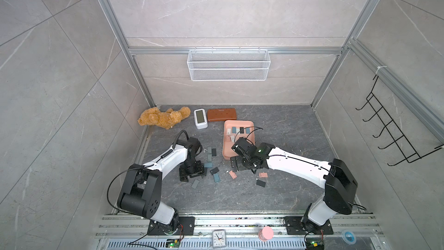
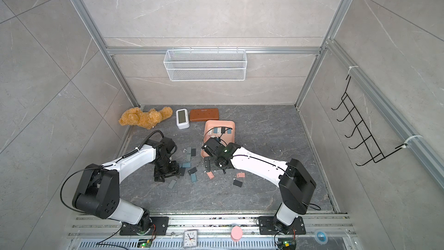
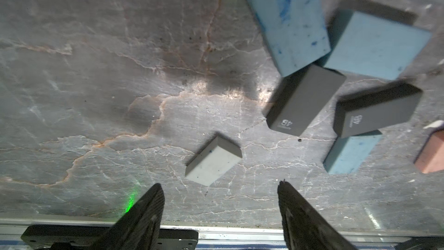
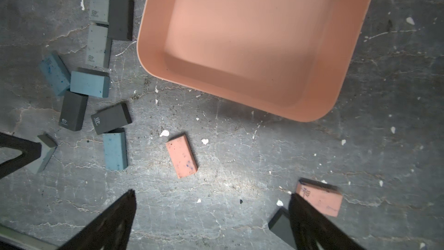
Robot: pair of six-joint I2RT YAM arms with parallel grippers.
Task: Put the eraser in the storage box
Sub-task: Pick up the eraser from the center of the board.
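front rail: small alarm clock (image 1: 218, 238), pink cylinder (image 1: 266, 234).

left gripper (image 3: 219, 185): jaws apart, nothing between them, low over the floor. light grey eraser (image 3: 213, 162) lies on the floor just ahead of the tips; contact cannot be told. beyond it, a cluster of dark grey and blue erasers (image 3: 302, 99).

right gripper (image 4: 212, 194): jaws spread wide, empty, above bare floor. pink eraser (image 4: 181, 156) lies flat just ahead, and a second pink eraser (image 4: 319, 198) is beside one finger.

storage box (image 4: 144, 44): near end bare. several erasers (image 1: 236, 131) lie at its far end.

behind: brown case (image 1: 222, 114), white device with a screen (image 1: 199, 118), teddy bear (image 1: 163, 119). wire basket (image 1: 228, 64) on the back wall.
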